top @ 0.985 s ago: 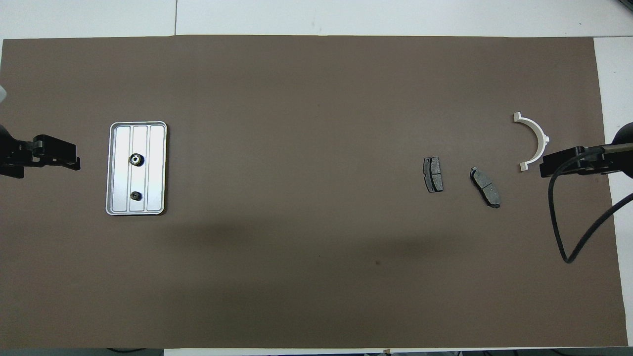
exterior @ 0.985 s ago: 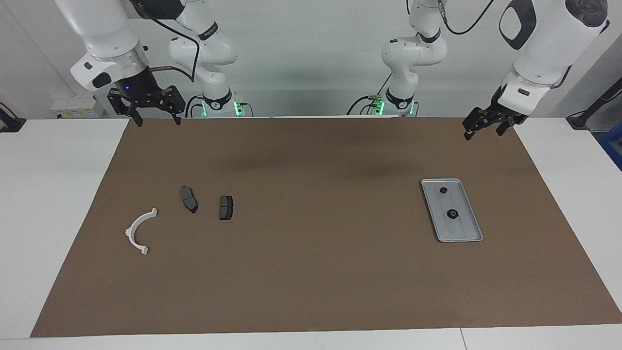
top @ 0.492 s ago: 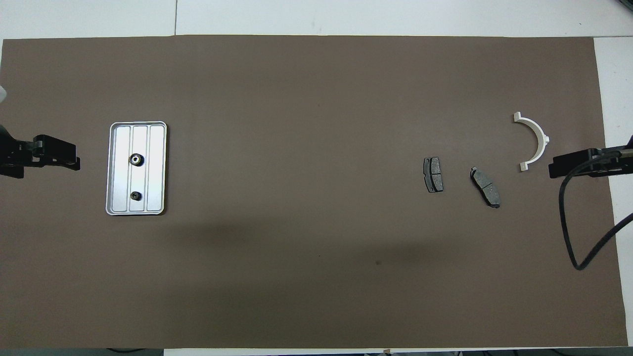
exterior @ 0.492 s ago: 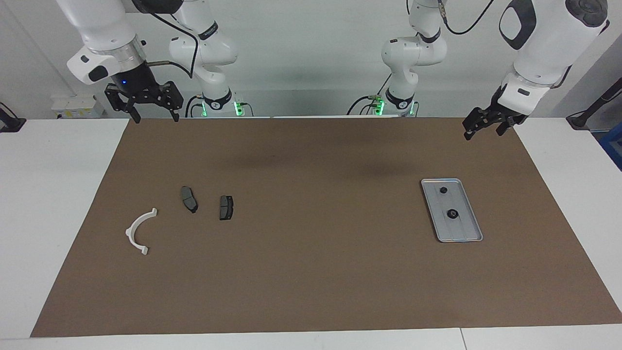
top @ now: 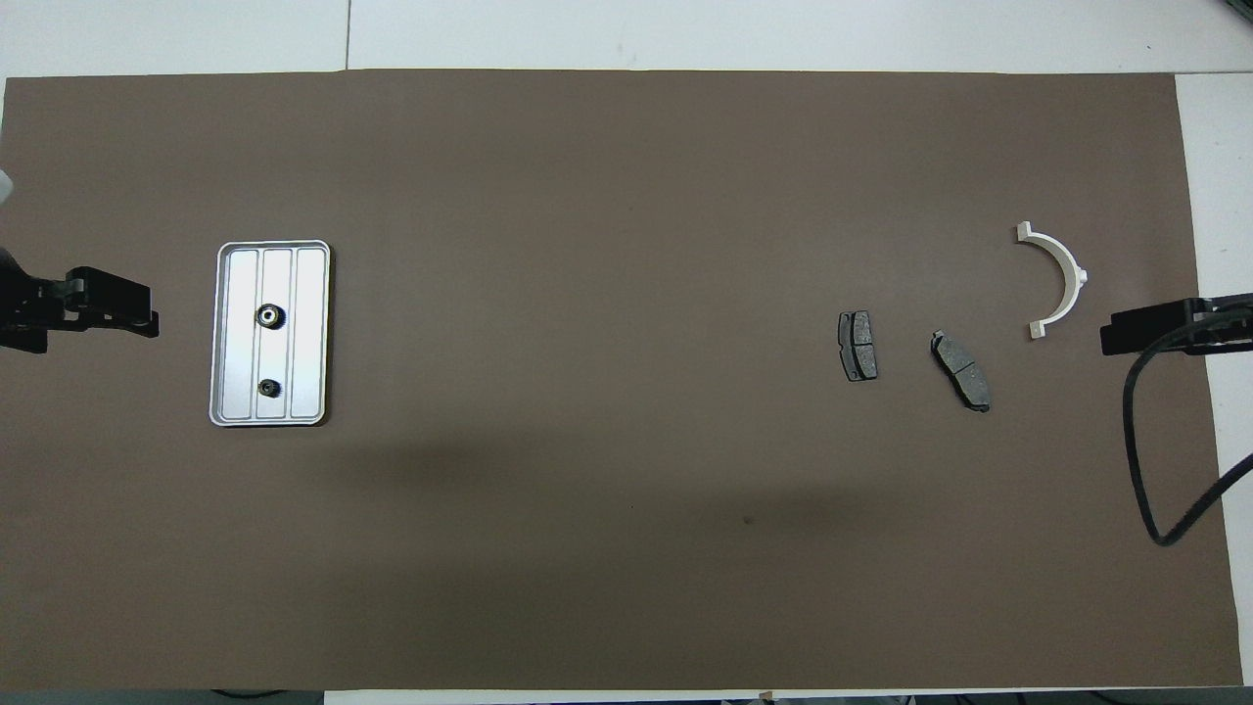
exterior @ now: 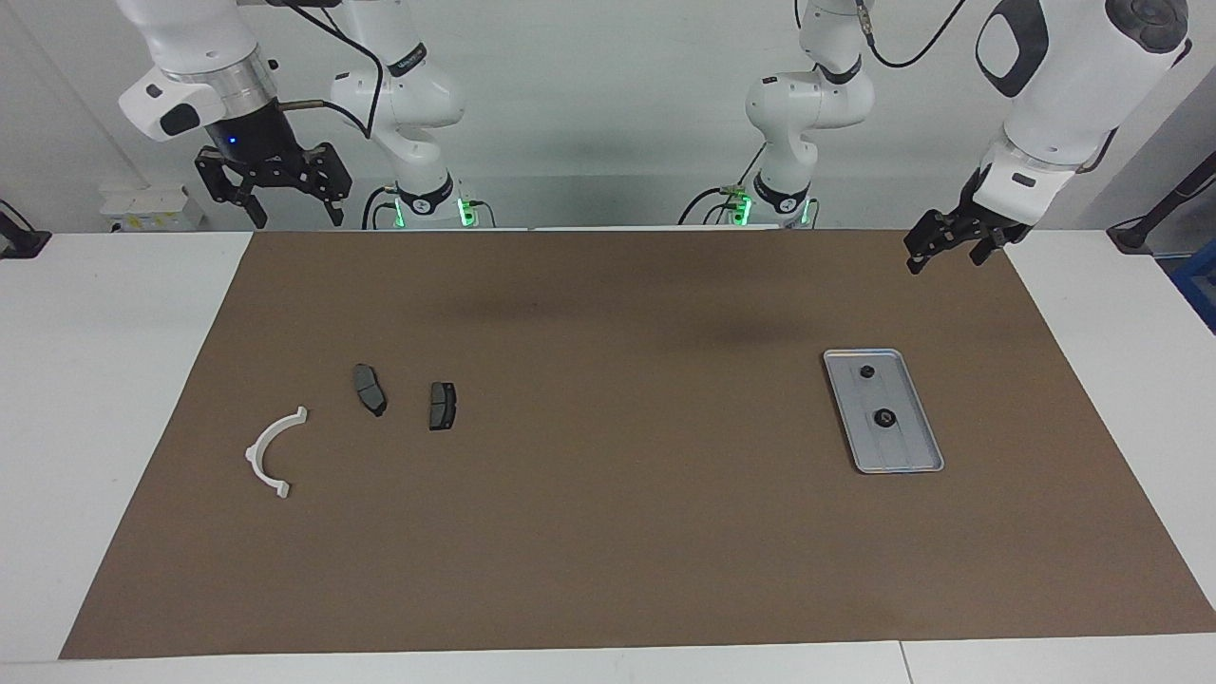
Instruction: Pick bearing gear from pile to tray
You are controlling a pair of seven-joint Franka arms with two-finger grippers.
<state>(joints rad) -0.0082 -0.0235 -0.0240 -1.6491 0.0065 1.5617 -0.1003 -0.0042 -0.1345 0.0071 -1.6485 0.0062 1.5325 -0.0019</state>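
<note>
The white table (exterior: 114,399) carries a brown mat (exterior: 617,532) (it covers most of the top), where lie a tray (exterior: 910,464), two dark plates (exterior: 441,406) and a white arc (exterior: 269,453).

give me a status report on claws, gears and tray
Right claw open, raised at its own table end; left claw up near tray, empty. Two gears in tray. Nothing in the way.

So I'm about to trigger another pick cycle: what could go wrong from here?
Both round black gears already lie in the tray. Only the white arc piece and two grey pads remain loose, so another pick would probably grab a wrong part.
</note>
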